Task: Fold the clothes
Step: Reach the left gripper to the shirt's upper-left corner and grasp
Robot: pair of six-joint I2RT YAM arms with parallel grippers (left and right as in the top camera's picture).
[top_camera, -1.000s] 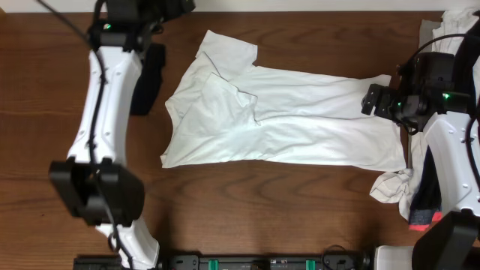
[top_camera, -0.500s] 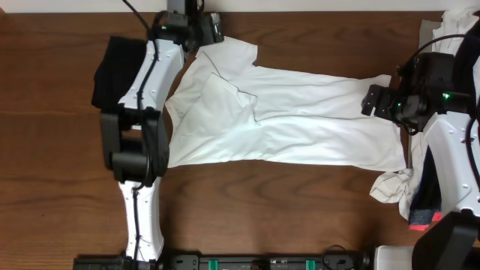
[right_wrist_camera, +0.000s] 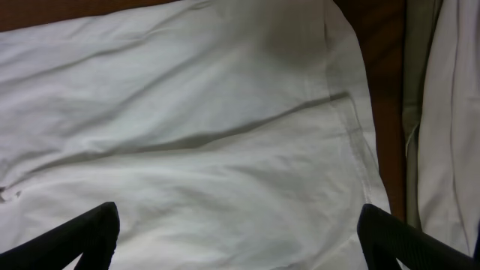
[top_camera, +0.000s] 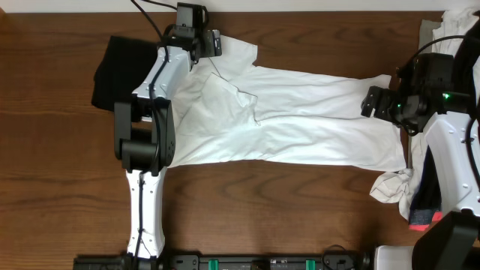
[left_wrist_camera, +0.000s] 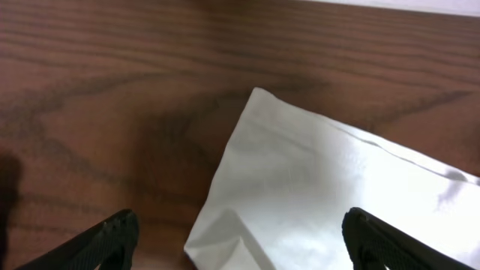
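A white T-shirt (top_camera: 292, 120) lies spread across the table, its body folded lengthwise, sleeves at the left and hem at the right. No chest print shows. A black garment (top_camera: 118, 67) lies at the far left. My left gripper (top_camera: 212, 43) is open above the shirt's upper-left sleeve; the left wrist view shows the sleeve corner (left_wrist_camera: 300, 195) between its open fingers (left_wrist_camera: 240, 247). My right gripper (top_camera: 373, 101) is open above the shirt's hem; the right wrist view shows white fabric (right_wrist_camera: 210, 150) between its wide fingers (right_wrist_camera: 238, 244).
More clothes are piled at the right edge: white fabric (top_camera: 457, 22) at the far right corner, a crumpled white piece (top_camera: 391, 187) and a dark item with a red edge (top_camera: 426, 214) by the right arm. The table's far edge runs just behind the left gripper.
My left arm has come down at the far edge and now reaches over the shirt's upper-left sleeve, uncovering the black garment. The right arm and the shirt have not moved.
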